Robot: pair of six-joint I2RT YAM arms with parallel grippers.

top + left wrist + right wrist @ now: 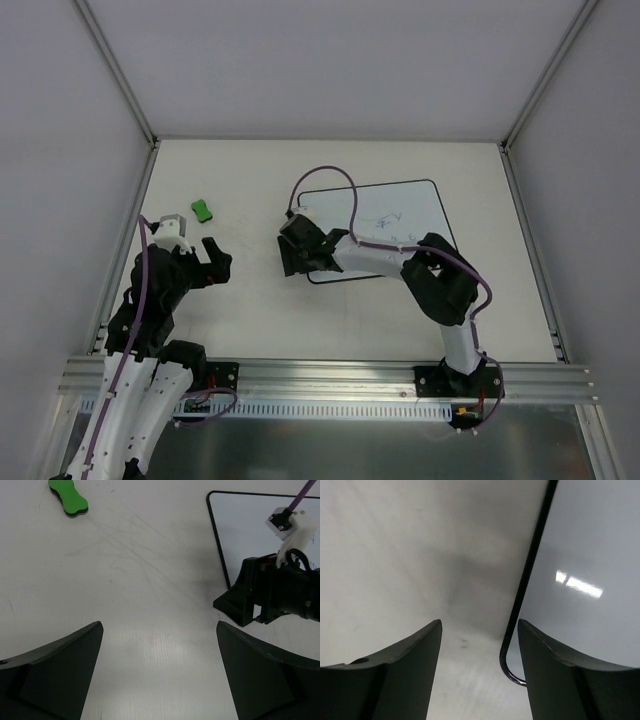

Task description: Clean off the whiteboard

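The whiteboard (400,212) lies flat right of the table's centre, white with a thin black edge and faint blue scribbles (392,218). My right gripper (293,250) is low over its near-left corner. In the right wrist view the gripper (480,625) stands open, with the whiteboard's (585,580) rounded black corner between the fingers, close to the right one. My left gripper (210,260) hovers open to the left over bare table, nothing between its fingers (160,630). From the left wrist I see the whiteboard's (250,525) left edge and the right gripper (245,602).
A small green block (202,210) lies on the table at the far left, also in the left wrist view (68,497). A purple cable (330,175) loops over the board. Grey walls enclose the table on three sides.
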